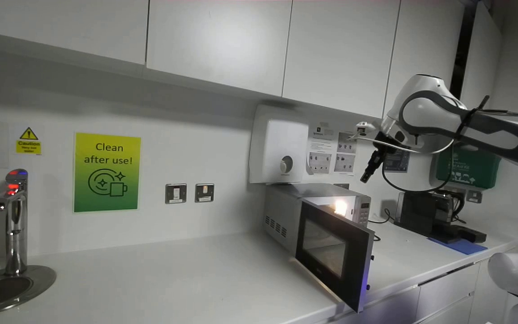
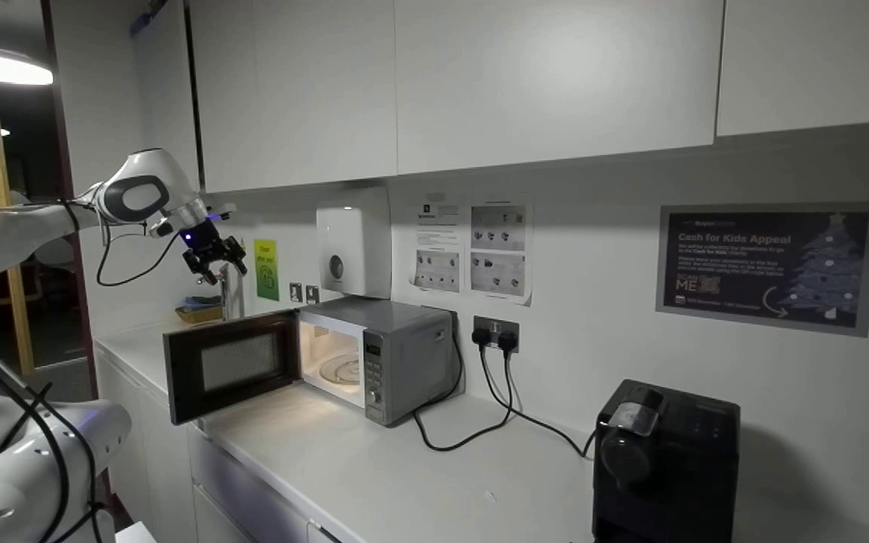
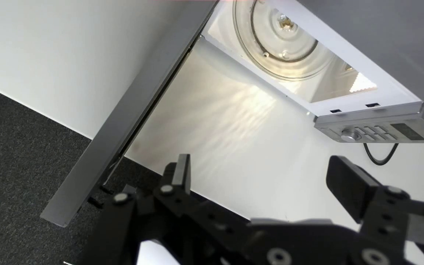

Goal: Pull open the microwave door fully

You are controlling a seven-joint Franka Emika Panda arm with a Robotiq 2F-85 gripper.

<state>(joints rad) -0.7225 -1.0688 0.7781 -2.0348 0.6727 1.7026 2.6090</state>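
The silver-grey microwave [image 1: 281,213] [image 2: 412,339] stands on the counter against the wall, its interior lit. Its dark-framed microwave door [image 1: 324,246] [image 2: 185,369] is swung wide out from the front, and the free end reaches past the counter edge. From above, the wrist view shows the door [image 3: 123,114] as a long grey strip, with the glass turntable [image 3: 285,40] visible inside the oven. My gripper [image 2: 228,274] [image 3: 258,162] hangs above the door and in front of the oven, touching neither. Its fingers [image 3: 183,173] are spread wide with nothing between them.
A white dispenser [image 1: 279,148] [image 2: 353,241] hangs on the wall over the microwave, below white cabinets [image 1: 218,40]. Beside the oven lie black cables [image 2: 472,445], and a black coffee machine [image 2: 676,452] stands further along. A tap [image 1: 15,225] is at the opposite end.
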